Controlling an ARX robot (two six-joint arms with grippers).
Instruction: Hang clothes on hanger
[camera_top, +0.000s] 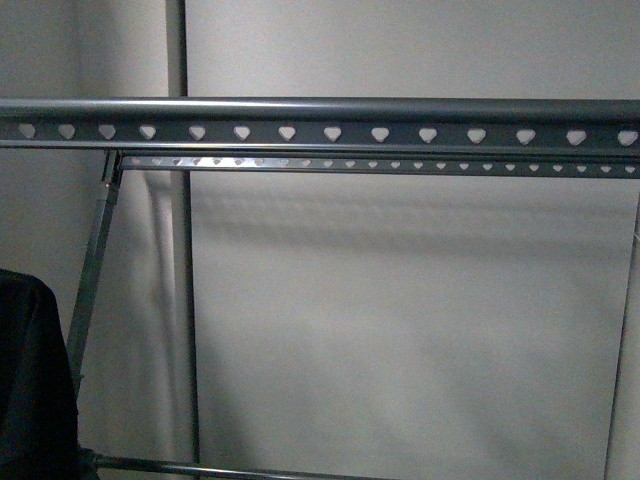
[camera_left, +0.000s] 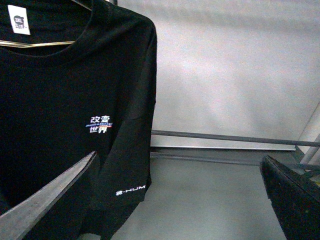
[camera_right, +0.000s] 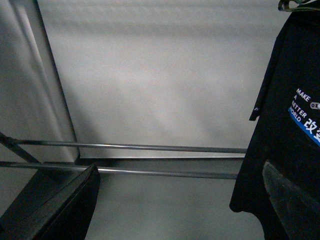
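The hanger, a grey metal rack, runs its heart-holed rail across the top of the front view, with a second rail just behind. The clothes, a black T-shirt, hang on a small coat hanger in the left wrist view. They also show as the clothes in the right wrist view and as a dark edge of the clothes in the front view. My left gripper is open beside the sleeve, holding nothing. My right gripper is open too, one finger in front of the shirt's hem.
Two thin lower bars of the rack cross low in front of a pale wall. A slanted rack leg stands at the left. A dark vertical strip runs down the wall behind it.
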